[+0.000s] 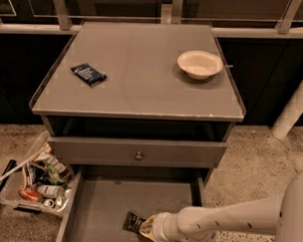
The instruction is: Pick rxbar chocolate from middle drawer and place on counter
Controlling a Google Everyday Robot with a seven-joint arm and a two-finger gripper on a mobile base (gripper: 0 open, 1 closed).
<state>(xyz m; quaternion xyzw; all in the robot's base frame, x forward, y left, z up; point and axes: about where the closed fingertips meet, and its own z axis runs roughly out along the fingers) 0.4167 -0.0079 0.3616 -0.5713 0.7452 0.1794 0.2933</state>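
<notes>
The task is at its first stage, and nothing has been delivered yet. The middle drawer (109, 201) stands pulled out below the closed drawer front (139, 155) with its round knob, and the chocolate bar (133, 221) lies on the drawer's grey floor near the front edge. The end effector (149, 225) comes in low from the right and sits right against the bar's right end. Whether it has taken hold of the bar or is only touching it, I cannot tell. The bar does not look lifted. The bench (143, 83) above carries only a dark blue packet (88, 74) at the left and a pale bowl (200, 64) at the right, with bare surface between them. Left to do, as I judge it: secure the grasp, lift the bar out of the drawer, carry it up past the drawer front and set it on the bench.
</notes>
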